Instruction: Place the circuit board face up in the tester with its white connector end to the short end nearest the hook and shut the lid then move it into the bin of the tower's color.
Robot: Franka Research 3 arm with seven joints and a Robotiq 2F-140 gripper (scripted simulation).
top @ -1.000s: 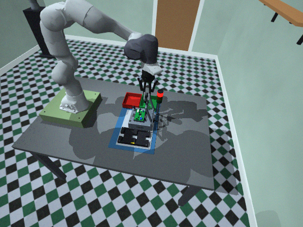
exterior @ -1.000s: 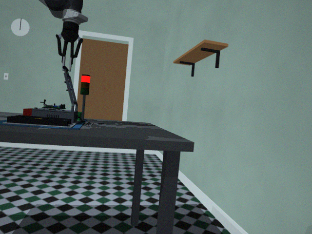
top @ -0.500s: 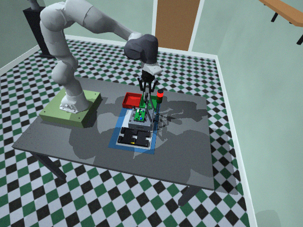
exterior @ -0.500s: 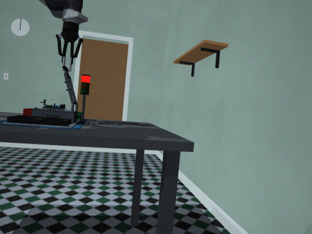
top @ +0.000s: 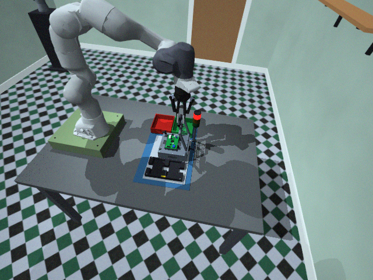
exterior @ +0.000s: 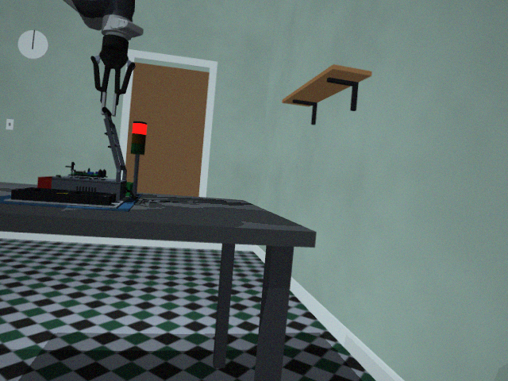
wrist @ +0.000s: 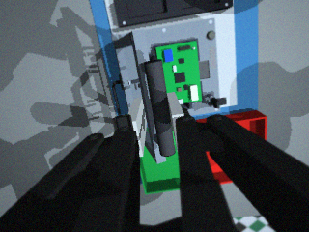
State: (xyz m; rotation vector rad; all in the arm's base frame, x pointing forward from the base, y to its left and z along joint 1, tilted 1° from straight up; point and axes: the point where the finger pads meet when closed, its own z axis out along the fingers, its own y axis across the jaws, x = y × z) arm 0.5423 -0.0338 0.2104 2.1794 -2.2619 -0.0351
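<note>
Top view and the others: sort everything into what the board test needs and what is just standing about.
For the job:
circuit board on the tester
raised lid
signal tower, lit red
red bin
green bin
tray
gripper, holding nothing

Just standing about:
door
wall shelf
clock
wall switch
</note>
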